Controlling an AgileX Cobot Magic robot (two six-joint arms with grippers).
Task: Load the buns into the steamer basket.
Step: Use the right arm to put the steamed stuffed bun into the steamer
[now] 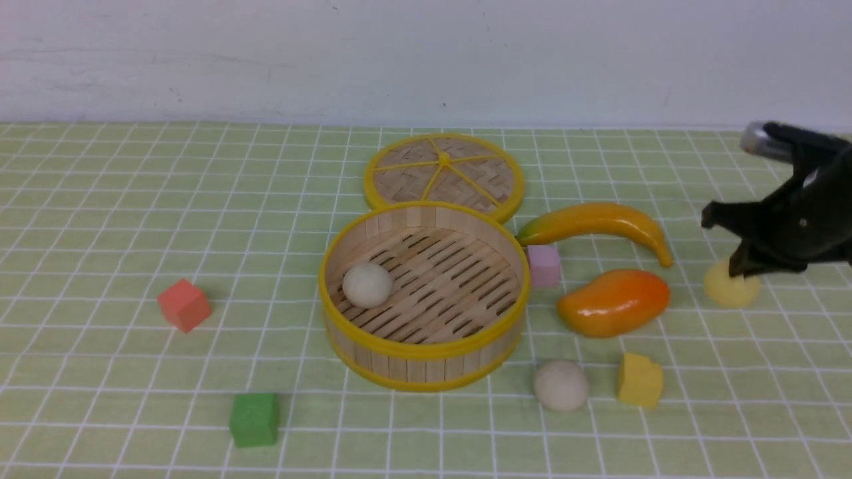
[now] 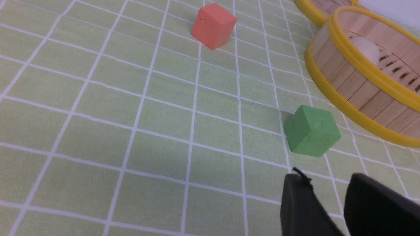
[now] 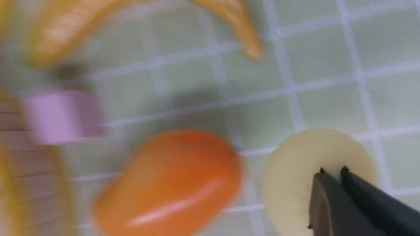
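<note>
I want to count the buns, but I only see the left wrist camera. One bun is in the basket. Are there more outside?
Observer: Yes, two. An off-white bun lies by the steamer basket's near right side, beside a yellow cube.
Operator: Where's the other?
Observer: A pale yellow bun sits far right, past the mango.
Operator: Is anything grabbing it?
Observer: The right tool is right on it, tips almost together; I can't tell if it holds.
</note>
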